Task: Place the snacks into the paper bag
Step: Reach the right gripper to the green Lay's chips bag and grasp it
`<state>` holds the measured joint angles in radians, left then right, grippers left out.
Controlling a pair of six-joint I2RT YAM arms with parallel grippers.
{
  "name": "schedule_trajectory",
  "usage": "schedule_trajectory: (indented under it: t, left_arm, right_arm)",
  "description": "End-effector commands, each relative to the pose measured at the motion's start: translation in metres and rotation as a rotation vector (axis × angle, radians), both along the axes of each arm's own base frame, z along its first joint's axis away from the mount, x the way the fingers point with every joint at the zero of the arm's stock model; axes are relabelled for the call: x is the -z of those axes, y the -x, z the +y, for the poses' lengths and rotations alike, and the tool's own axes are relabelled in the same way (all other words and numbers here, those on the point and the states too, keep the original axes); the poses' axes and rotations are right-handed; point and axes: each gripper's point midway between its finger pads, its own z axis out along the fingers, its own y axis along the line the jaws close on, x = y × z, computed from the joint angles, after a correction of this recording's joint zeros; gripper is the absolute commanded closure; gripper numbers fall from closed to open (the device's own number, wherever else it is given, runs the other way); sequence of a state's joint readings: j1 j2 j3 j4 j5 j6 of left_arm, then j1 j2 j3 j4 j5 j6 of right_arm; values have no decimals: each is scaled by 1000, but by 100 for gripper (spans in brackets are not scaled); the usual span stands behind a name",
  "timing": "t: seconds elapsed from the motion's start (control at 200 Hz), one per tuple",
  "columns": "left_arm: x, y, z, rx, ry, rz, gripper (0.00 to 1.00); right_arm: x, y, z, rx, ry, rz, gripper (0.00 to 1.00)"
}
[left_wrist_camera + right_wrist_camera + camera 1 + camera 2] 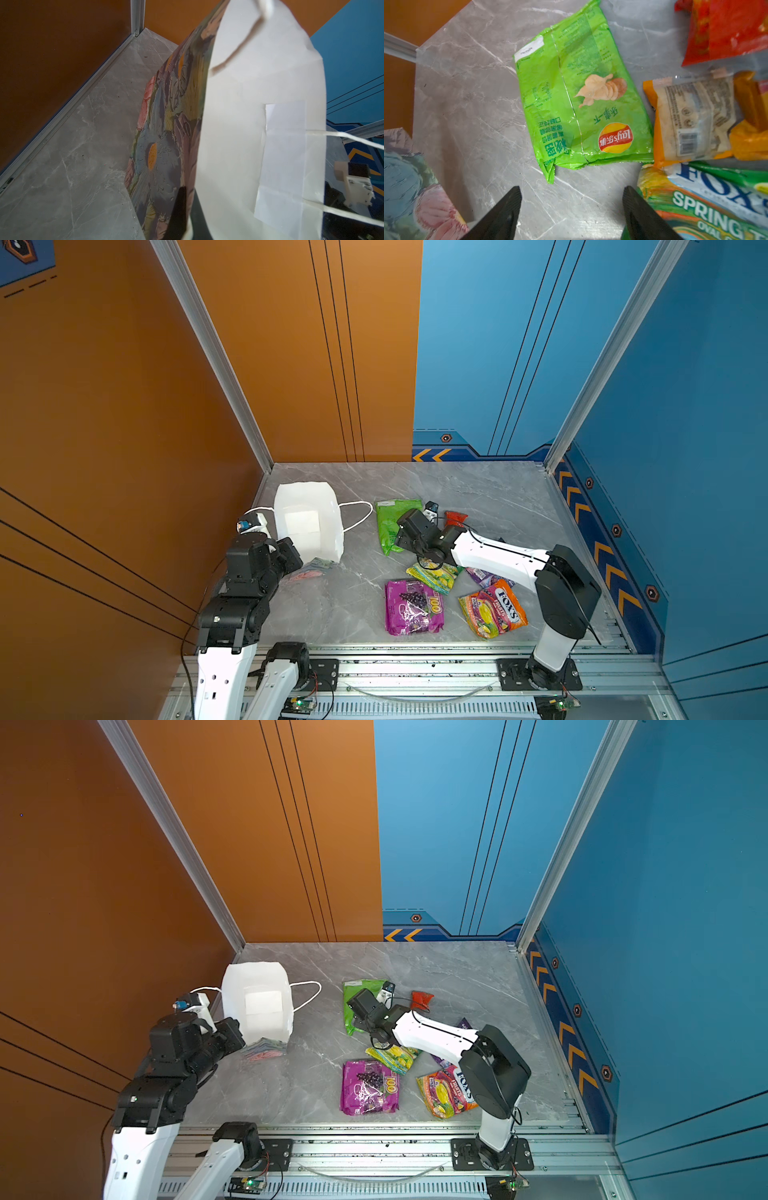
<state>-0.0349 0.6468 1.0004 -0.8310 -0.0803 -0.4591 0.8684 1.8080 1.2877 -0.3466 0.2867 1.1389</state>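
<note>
The right claw point(571, 192) holds its black wedge jaws apart and empty over bare grey marbled counter point(467, 108), just short of the glossy, crinkled green packet point(577, 99) lying flat toward the far edge. The left claw point(187, 212) is pinched shut on the near wall of the paper bag point(293, 497), upright by the counter's left edge, floral outside, white inside.

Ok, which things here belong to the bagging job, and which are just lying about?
Job: paper bag, pinched by the left gripper; green packet; magenta grape packet; FOX'S packet; lemon packet; purple packet; red packet; orange packet.
Not the job: nothing loose, only fixtures: marble tabletop, aluminium rail.
</note>
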Motion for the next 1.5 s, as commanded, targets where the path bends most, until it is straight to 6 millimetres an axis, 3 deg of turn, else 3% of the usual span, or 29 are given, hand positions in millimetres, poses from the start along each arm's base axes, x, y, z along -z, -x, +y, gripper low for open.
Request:
schedule_trajectory:
  t: [0.0,0.19,0.425,0.636,0.941,1.156,1.337,1.492]
  left_arm:
    - [-2,3,3,-9,-42,-3,100]
    - [-2,4,0,8,-50,-6,100]
    - [-1,5,-3,15,-58,-2,100]
    - [-1,6,-2,14,-71,3,100]
    - [-3,7,-2,15,-77,-3,100]
    - [-3,8,-2,14,-79,-2,100]
    - [-3,7,-1,10,-79,-3,100]
    - [-3,8,-1,11,-81,-4,100]
  right_arm:
    - [-2,-12,4,201,-114,-19,21]
    - [7,-25,15,317,-242,-17,22]
    - [43,-30,23,435,-387,70,26]
    - [60,-30,20,466,-347,126,26]
    - [75,-31,1,504,-296,164,28]
    - [47,-15,-20,498,-179,70,28]
    - [73,-16,-14,507,-234,146,29]
    - [83,-23,-12,517,-231,155,32]
